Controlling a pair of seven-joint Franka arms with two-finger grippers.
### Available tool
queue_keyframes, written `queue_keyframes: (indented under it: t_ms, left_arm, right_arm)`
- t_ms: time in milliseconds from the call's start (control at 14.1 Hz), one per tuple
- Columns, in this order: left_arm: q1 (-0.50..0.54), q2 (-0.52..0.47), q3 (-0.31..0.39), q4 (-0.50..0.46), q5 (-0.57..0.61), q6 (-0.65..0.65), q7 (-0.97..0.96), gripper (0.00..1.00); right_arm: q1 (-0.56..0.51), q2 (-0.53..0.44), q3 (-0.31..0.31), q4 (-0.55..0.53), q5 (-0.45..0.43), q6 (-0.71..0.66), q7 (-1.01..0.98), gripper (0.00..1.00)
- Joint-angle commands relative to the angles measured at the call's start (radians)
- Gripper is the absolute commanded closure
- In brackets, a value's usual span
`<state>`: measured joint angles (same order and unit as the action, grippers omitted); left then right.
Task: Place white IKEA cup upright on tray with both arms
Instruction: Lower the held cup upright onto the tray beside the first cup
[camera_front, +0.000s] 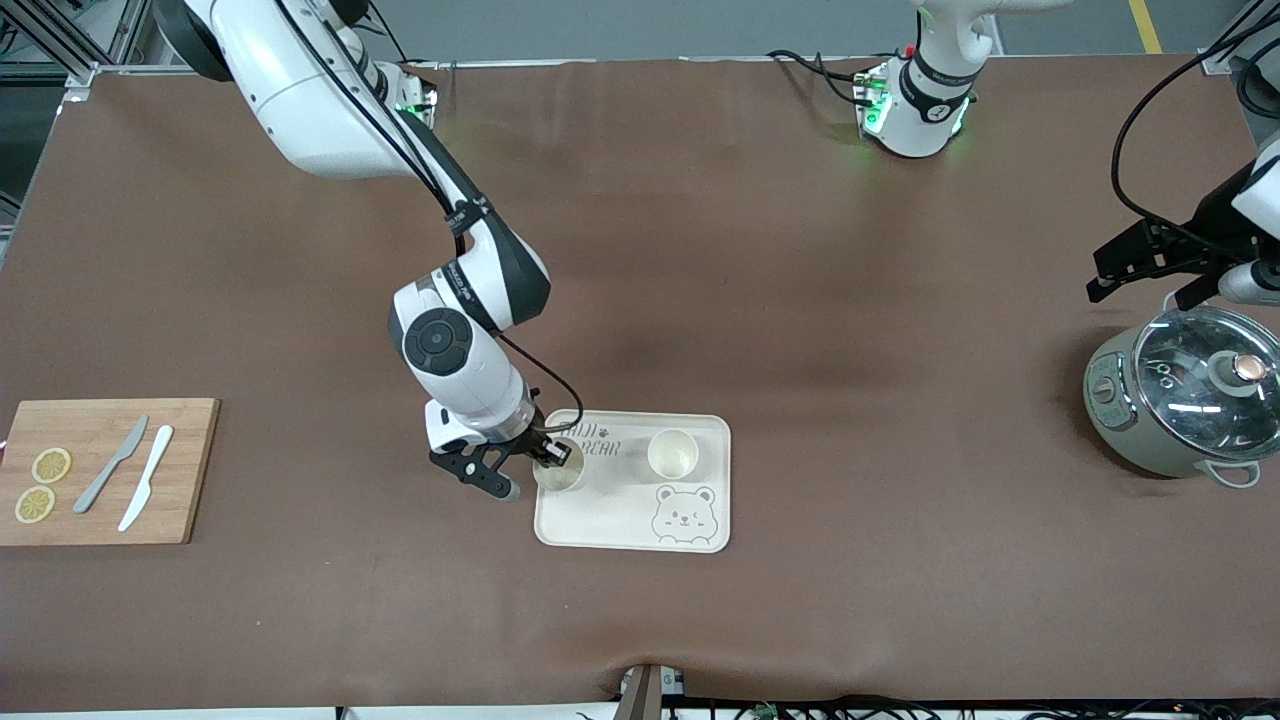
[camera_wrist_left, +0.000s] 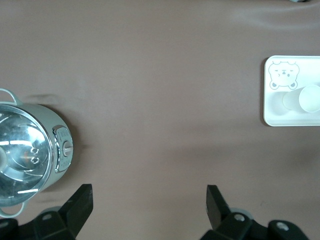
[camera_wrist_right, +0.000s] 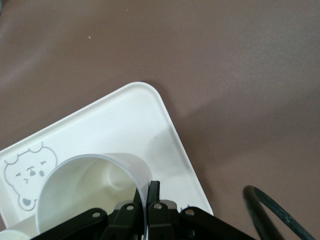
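Right gripper (camera_front: 553, 453) is above the tray (camera_front: 700, 535), at the tray's end toward the right arm's side of the table. Its fingers (camera_wrist_right: 151, 207) are pinched tight on the rim of a white cup (camera_front: 560, 472), one finger inside the wall and one outside. In the right wrist view the cup wall (camera_wrist_right: 95, 185) curves away directly under the fingers, mouth open upward, base still in the air above the tray floor. The bear drawing (camera_wrist_right: 27, 175) on the tray shows just past the cup from the gripper.

A second white cup (camera_front: 672, 453) stands upright on the same tray, apart from the held one, toward the left arm's end. The bear (camera_front: 684, 514) is printed in the tray corner nearer the front camera, below this second cup.

Left gripper (camera_front: 1150, 262) waits up in the air near the left arm's end of the table, over bare tabletop just beside a pot (camera_front: 1185, 405) with a glass lid. Its fingers (camera_wrist_left: 80, 202) are spread wide with nothing between them. From that wrist view the pot (camera_wrist_left: 30, 157) sits close by and the tray (camera_wrist_left: 272, 117) lies well away.

Well apart from the right gripper, at the right arm's end, a wooden cutting board (camera_front: 185, 470) carries two lemon slices (camera_front: 50, 465), a grey knife (camera_front: 110, 465) and a white knife (camera_front: 146, 477).
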<state>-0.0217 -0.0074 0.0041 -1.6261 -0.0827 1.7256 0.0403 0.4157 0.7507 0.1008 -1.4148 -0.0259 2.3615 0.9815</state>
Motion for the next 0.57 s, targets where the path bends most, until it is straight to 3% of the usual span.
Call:
queue_keyframes:
  t_ms: [0, 495]
  left_arm:
    - [-0.012, 0.018, 0.017, 0.028, -0.006, -0.037, -0.014, 0.0]
    - [-0.038, 0.032, 0.011, 0.023, 0.155, -0.069, 0.045, 0.0]
  right_arm:
    - [0.017, 0.038, -0.015, 0.028, -0.028, 0.018, 0.031, 1.0]
    - [0.029, 0.075, -0.013, 0.028, -0.089, 0.059, 0.083, 1.0]
